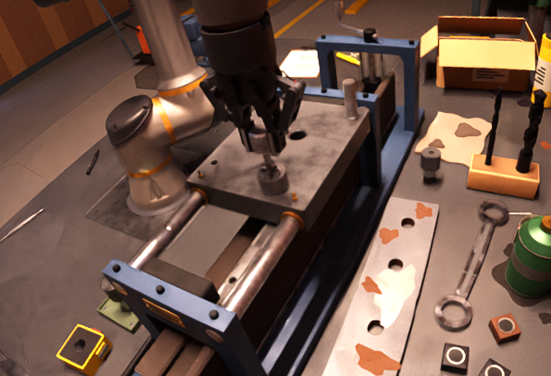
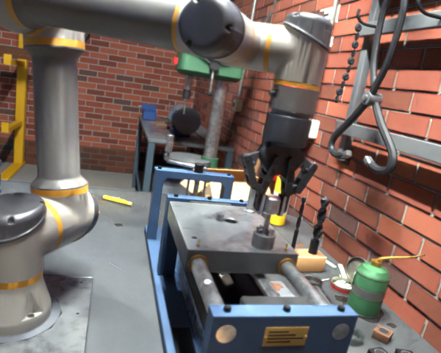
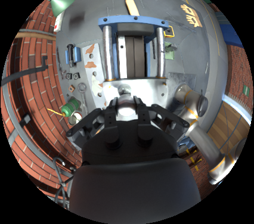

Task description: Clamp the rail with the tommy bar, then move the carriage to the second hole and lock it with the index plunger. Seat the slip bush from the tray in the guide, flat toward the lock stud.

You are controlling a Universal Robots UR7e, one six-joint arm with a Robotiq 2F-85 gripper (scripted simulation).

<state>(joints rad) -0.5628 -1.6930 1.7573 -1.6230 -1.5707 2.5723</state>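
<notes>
The knob of the index plunger (image 1: 265, 141) (image 2: 270, 205) (image 3: 126, 105) is partly hidden between my fingers. Its thin stem runs down into a round grey base (image 1: 272, 179) (image 2: 263, 238) on the carriage plate (image 1: 289, 157) (image 2: 224, 233). The carriage sits on two steel rails (image 1: 263, 259) (image 2: 207, 283). The guide hole (image 1: 297, 135) (image 2: 230, 219) is open in the plate, with the lock stud (image 1: 350, 98) standing behind it. The tommy bar (image 1: 353, 30) (image 2: 181, 161) lies on top of the blue rear frame. The slip bush (image 1: 430, 162) is in the small green tray at the front left. My gripper (image 1: 263, 139) (image 2: 268, 203) (image 3: 126, 108) is open around the plunger knob.
Behind the jig stand the blue rear frame (image 1: 367, 60) and a cardboard box (image 1: 483, 51). To the right are a drill-bit block (image 1: 502, 173), a perforated strip (image 1: 386, 282), a ring spanner (image 1: 472, 264) and a green can (image 1: 536, 254) (image 2: 367, 287). The arm's base (image 1: 154, 134) stands to the left.
</notes>
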